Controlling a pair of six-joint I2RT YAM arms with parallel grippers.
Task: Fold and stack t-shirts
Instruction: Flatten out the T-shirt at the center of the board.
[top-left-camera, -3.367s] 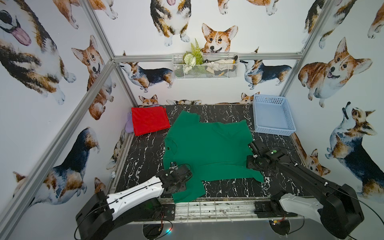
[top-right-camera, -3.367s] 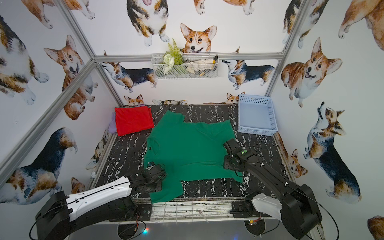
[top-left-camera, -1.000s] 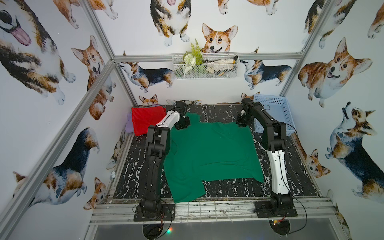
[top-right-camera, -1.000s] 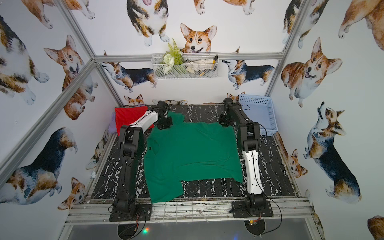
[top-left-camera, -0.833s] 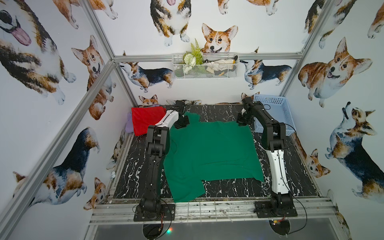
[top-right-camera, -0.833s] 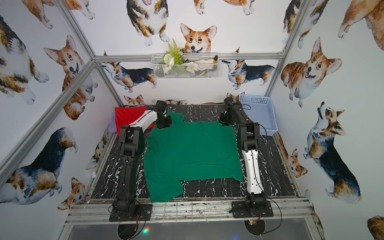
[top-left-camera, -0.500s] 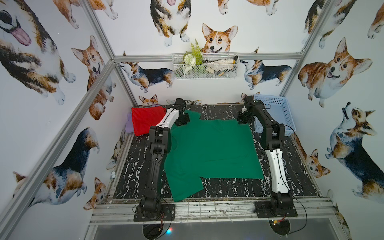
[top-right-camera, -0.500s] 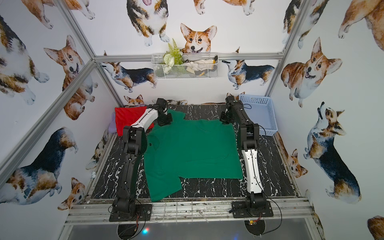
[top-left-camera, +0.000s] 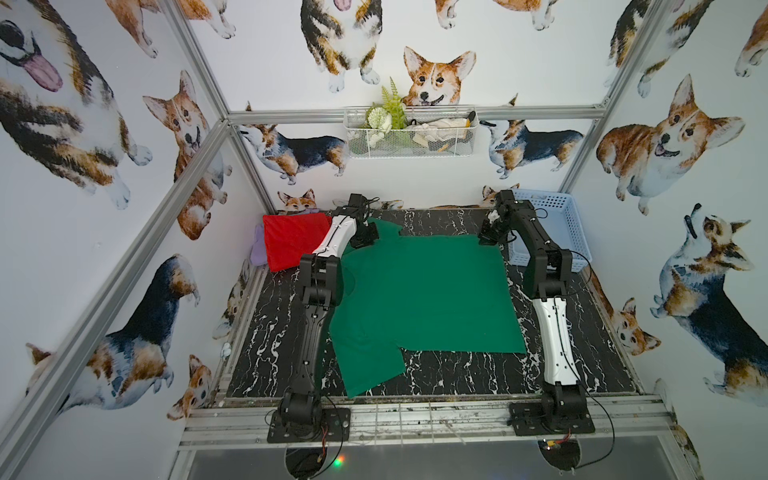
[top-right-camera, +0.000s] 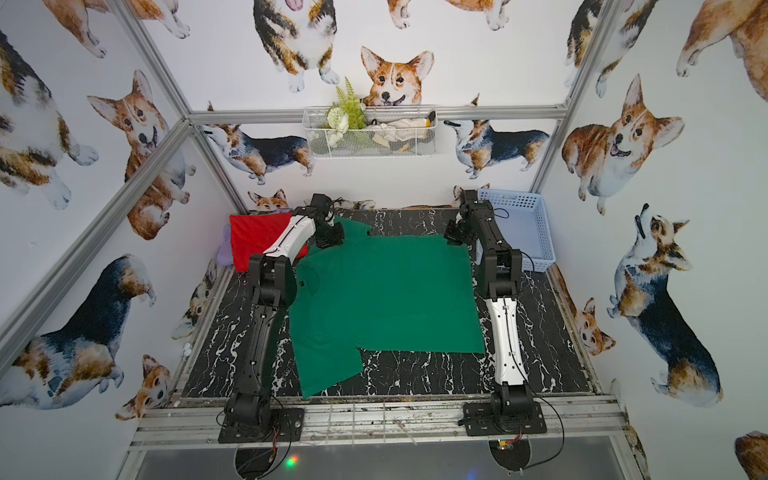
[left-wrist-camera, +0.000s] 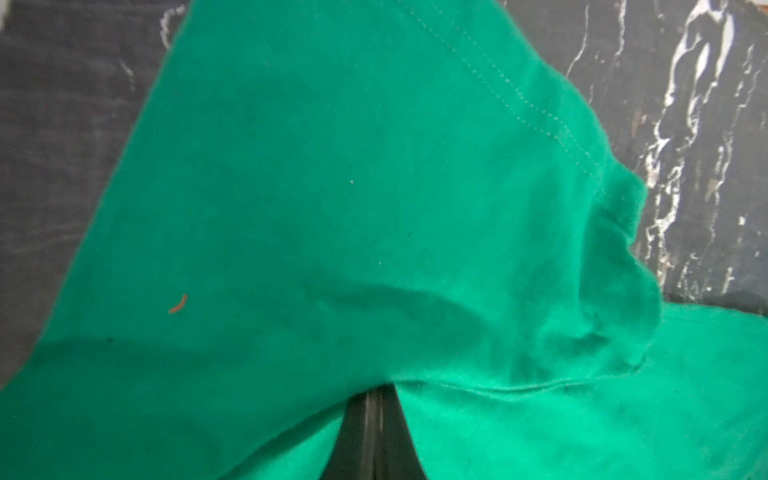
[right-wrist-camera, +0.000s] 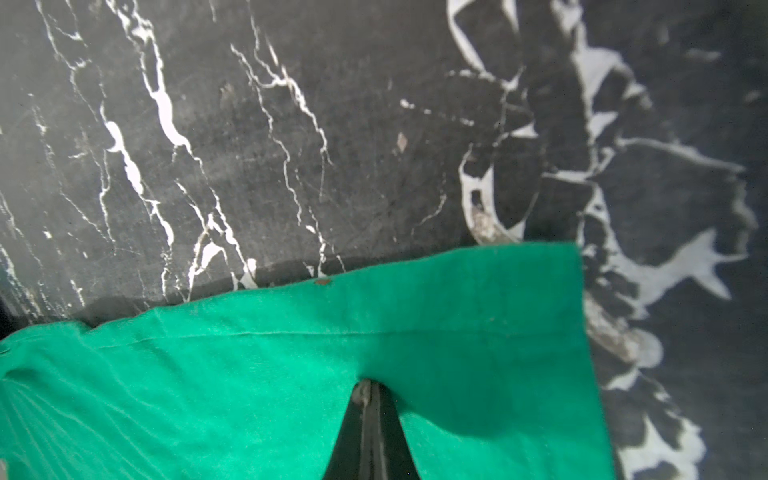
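Green t-shirt (top-left-camera: 419, 291), perhaps marble tabletop (top-left-camera: 457, 374), corgi-print walls (top-left-camera: 83, 208)

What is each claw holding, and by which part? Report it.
The left claw is shut on the green t-shirt at the base of its far sleeve. The right claw pinches the same shirt just inside its far hem corner.

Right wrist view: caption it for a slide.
Right tool shut on the green t-shirt near its corner, over the black marble table.
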